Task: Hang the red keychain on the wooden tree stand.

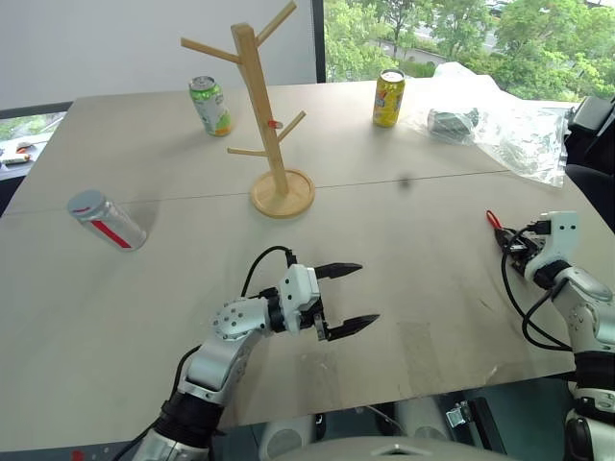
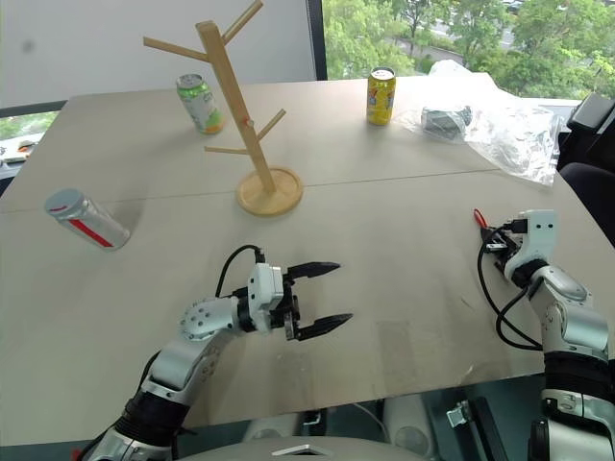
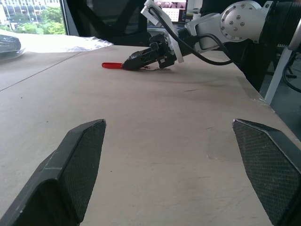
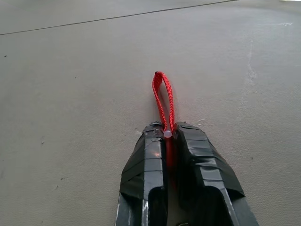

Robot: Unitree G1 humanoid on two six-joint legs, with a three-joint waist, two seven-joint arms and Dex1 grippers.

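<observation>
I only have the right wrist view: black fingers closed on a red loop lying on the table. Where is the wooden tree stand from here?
Observer: The wooden tree stand stands upright on the far middle of the table, well to the left of the right gripper.
Operator: Anything near it?
Observer: A green can stands just behind it, to its left.
Operator: Is the other arm in the way?
Observer: The left gripper hangs open over the near middle of the table, pointing right.
Operator: Is the keychain lifted?
Observer: In the left wrist view the red keychain lies low along the tabletop.
</observation>
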